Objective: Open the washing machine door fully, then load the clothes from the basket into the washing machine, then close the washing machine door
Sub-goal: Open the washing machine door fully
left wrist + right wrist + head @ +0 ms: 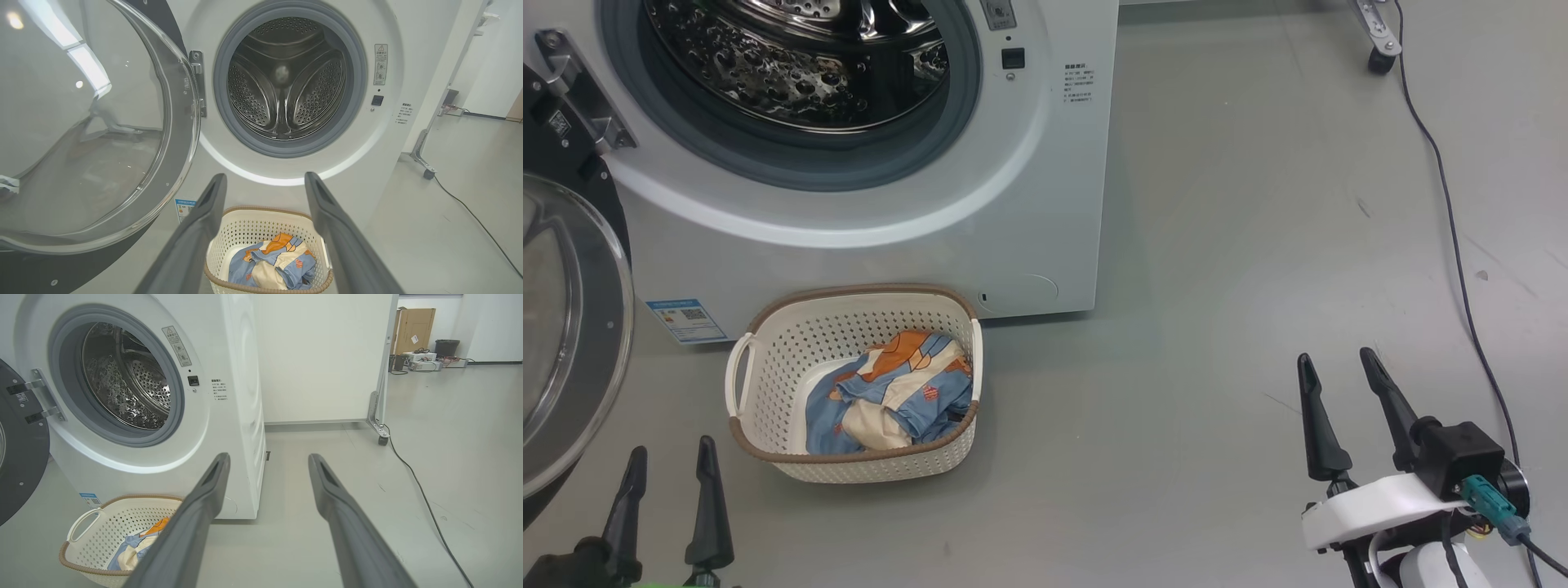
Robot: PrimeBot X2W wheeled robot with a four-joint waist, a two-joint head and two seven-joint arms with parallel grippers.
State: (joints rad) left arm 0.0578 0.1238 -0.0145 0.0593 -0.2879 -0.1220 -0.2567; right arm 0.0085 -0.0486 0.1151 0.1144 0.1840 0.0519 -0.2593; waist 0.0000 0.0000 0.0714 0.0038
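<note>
The white washing machine (980,245) stands with its steel drum (286,85) exposed. Its round door (564,327) hangs swung open at the left, glass bowl facing me (81,134). On the floor in front sits the cream basket (792,343) holding the blue, orange and cream clothes (890,392). My left gripper (670,457) is open at the lower left, just left of the basket and empty. My right gripper (1335,363) is open too, well to the right over bare floor. In the left wrist view the basket (245,228) lies between my fingers (204,228).
A black cable (1454,245) runs along the grey floor at the right, past a wheeled stand foot (1380,57). A white partition panel (327,355) stands beside the machine. Boxes and a bin (445,347) sit far off.
</note>
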